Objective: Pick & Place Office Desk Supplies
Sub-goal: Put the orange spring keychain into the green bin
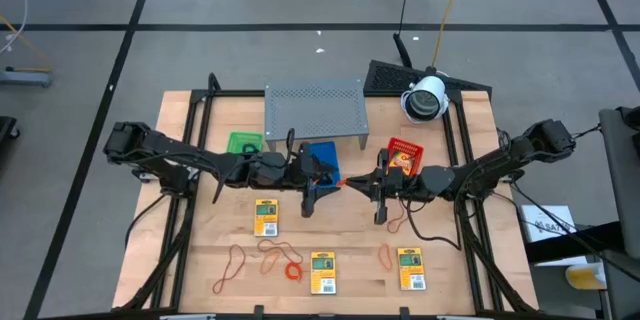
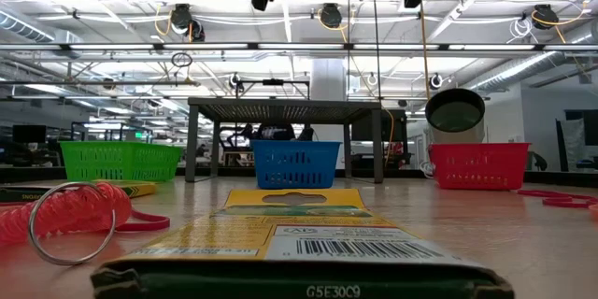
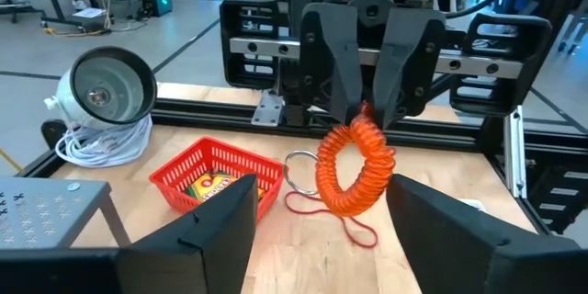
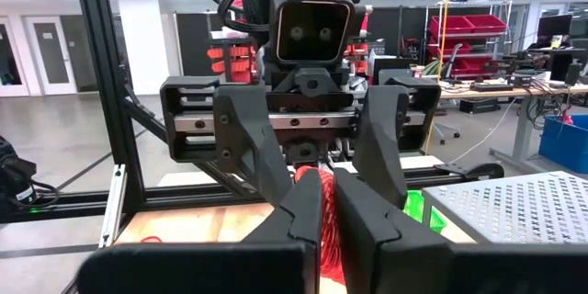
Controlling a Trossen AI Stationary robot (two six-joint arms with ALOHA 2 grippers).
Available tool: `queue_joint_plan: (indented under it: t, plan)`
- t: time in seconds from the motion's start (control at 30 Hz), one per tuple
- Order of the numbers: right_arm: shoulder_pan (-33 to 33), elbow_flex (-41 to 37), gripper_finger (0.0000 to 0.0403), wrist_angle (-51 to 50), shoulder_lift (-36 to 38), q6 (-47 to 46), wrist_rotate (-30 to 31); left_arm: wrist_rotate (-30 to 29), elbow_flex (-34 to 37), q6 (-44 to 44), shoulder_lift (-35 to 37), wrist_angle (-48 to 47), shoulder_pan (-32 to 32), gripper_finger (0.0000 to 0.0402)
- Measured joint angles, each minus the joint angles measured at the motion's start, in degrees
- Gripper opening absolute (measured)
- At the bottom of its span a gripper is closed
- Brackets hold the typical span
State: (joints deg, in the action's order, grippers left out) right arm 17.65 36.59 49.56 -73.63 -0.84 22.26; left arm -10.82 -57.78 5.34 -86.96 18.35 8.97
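Observation:
An orange-red coiled loop point(image 3: 354, 165) with a metal ring point(image 3: 299, 170) hangs in the air over the table's middle. My right gripper point(image 4: 323, 197) is shut on it. My left gripper point(image 3: 322, 193) faces it from the table's left, open. Its two fingers stand on either side of the loop without touching it. In the high view the two grippers point(image 1: 325, 178) point(image 1: 362, 184) meet nose to nose, with the loop point(image 1: 343, 182) between them. Yellow packets point(image 1: 265, 217) point(image 1: 321, 272) point(image 1: 411, 267) lie flat on the table, with thin rubber bands point(image 1: 230, 268) point(image 1: 385, 253) beside them. My right gripper pinches the coiled loop by its upper part point(image 3: 363, 121) between its two fingers point(image 3: 342, 73). It comes about level from the table's right side. The loop hangs below the fingers, clear of the table, with the metal ring at its side.
A grey perforated shelf point(image 1: 313, 110) stands at the far middle. In front of it are a green tray point(image 1: 243, 143), a blue tray point(image 1: 322, 155) and a red tray point(image 1: 403, 150). A white lamp-like device point(image 1: 425, 98) sits at the far right. Another orange coil point(image 1: 292, 272) lies near the front.

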Motion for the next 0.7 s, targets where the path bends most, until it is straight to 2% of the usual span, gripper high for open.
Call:
queue_joint_plan:
  t: [0.13,0.47,0.53,0.7]
  plan:
    - [0.00,-0.01,0.0006,0.00,0.00,0.00,0.04,0.37,0.00,0.14,0.00,-0.02,0.00,0.0199]
    - [0.00,-0.02,0.0006,-0.04,0.00,0.00,0.09,1.79,0.00,1.05,-0.04,-0.03,0.00,0.0027]
    - [0.00,-0.02,0.0006,-0.04,0.00,0.00,0.11,1.79,0.00,1.04,-0.05,-0.03,0.00,0.0012]
    - [0.00,-0.02,0.0010,-0.04,0.00,0.00,0.09,1.79,0.00,1.03,-0.05,-0.06,0.00,0.0009]
